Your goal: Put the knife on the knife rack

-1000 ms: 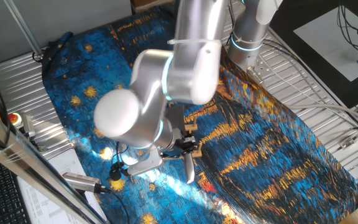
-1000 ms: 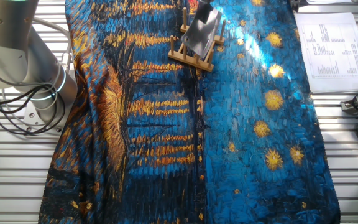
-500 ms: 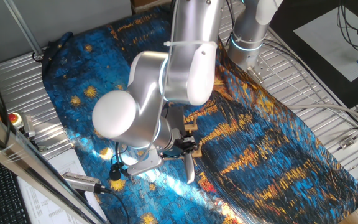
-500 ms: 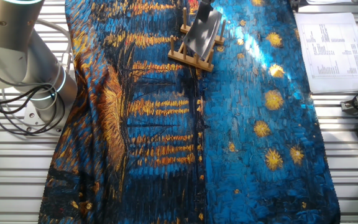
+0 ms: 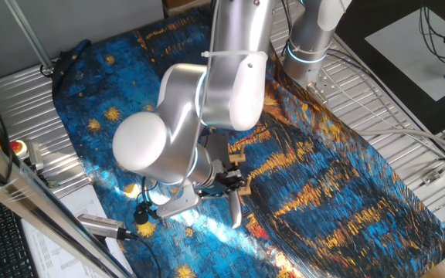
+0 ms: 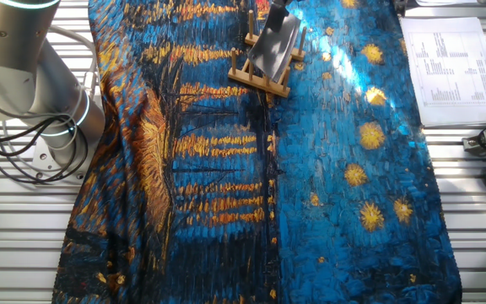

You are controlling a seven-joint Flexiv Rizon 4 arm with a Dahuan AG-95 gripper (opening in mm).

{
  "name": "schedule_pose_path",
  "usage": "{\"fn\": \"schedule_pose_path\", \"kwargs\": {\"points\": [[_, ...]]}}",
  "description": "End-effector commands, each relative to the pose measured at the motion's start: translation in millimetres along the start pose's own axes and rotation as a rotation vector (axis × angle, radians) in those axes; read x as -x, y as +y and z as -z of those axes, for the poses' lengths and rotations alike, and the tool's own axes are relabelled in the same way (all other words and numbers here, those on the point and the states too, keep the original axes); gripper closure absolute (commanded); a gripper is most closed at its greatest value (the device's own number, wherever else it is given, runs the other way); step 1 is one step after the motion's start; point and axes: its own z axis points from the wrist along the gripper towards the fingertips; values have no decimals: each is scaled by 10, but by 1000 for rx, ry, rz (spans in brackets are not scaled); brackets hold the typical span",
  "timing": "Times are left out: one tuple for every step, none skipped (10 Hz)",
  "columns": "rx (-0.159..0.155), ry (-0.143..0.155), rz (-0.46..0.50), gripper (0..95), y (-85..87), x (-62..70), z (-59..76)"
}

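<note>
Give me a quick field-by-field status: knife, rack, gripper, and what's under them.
knife: broad grey blade, tilted, low over the rack, handle end out of the picture at the top edge
knife rack: small wooden rack with upright pegs, standing on the cloth near its far edge
contact: cannot tell if the blade sits between the pegs
gripper: mostly hidden behind the arm; state unclear
surface: blue and orange painted cloth over a metal table

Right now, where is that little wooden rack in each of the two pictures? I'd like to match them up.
One fixed view: the knife rack sits low in the middle, mostly hidden behind the big silver arm, with the knife's handle just below it.
The other fixed view: the knife rack is at the top centre, the knife blade over it.
Shared landmark: the blue starry cloth under the rack.
</note>
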Motion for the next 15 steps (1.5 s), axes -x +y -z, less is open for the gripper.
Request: {"fn": "schedule_pose_path", "kwargs": {"points": [[-2, -5, -1, 950, 2, -4, -1], [1, -7, 0, 950, -5, -1, 5], [3, -7, 5, 950, -12, 0, 11], [7, -6, 12, 950, -24, 4, 22], [10, -6, 19, 950, -27, 6, 24], [18, -4, 42, 950, -29, 6, 25], [29, -2, 62, 950, -29, 6, 24], [41, -1, 71, 950, -29, 6, 24], [49, 0, 79, 950, -29, 6, 24], [55, -2, 84, 950, -29, 6, 24], [62, -1, 86, 950, -29, 6, 24], [69, 2, 87, 950, -30, 6, 23], [73, 3, 91, 950, -30, 6, 23], [76, 3, 92, 950, -30, 6, 23], [77, -1, 93, 950, -30, 6, 23]]}}
